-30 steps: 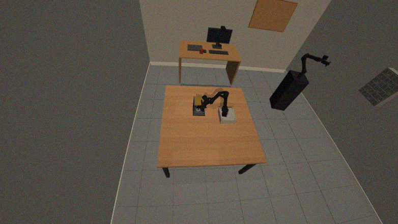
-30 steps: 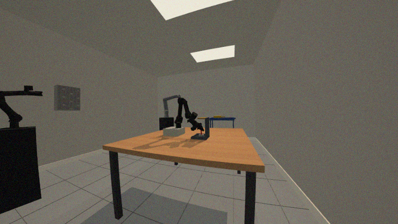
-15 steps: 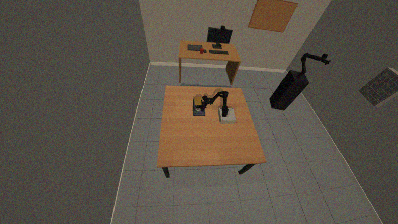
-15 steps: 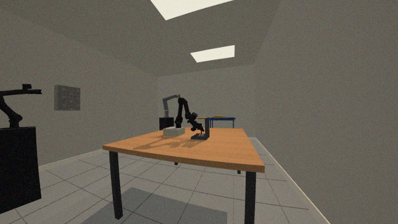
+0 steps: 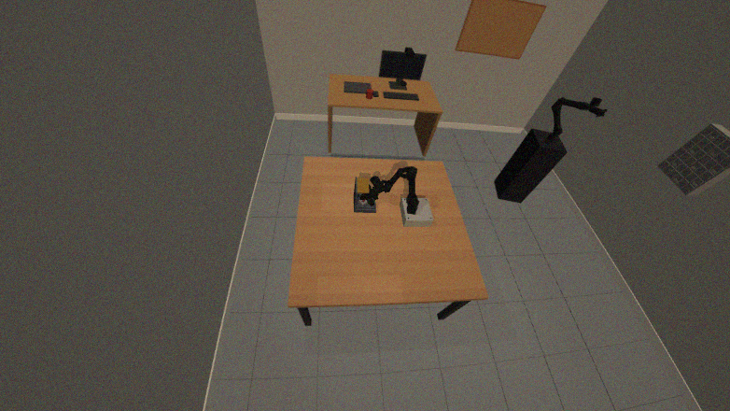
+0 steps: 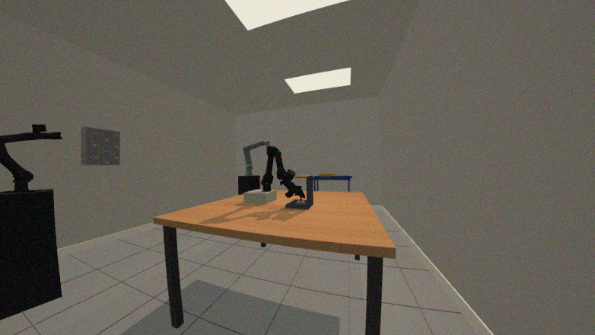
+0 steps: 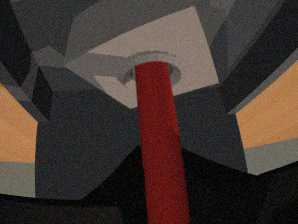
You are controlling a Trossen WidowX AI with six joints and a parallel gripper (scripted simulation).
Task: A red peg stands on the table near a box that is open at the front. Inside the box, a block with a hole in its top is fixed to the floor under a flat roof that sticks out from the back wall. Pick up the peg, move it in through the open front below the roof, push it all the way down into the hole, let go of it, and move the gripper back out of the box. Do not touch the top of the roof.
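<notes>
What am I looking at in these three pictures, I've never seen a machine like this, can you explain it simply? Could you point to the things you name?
It's a black robot arm [image 5: 411, 181] [image 6: 270, 160] with several joints, mounted on a pale base [image 5: 422, 217] [image 6: 254, 197] on a wooden table [image 5: 357, 255] [image 6: 332, 228]. One picture looks down from high up, one looks across the table from the side, and the close-up comes from a camera on the arm's wrist.

Also on the table is a dark box [image 5: 365, 209] [image 6: 310, 191] with a yellow roof [image 5: 363, 185] [image 6: 302, 177]. Inside is a pale block [image 7: 195, 45] with a round hole in its top.

The end effector [image 5: 367, 200] [image 6: 303, 196], the arm's pinching hand, holds a red peg [image 7: 159, 130]. The peg's tip appears at the hole, though how deep it sits is hard to tell.
</notes>
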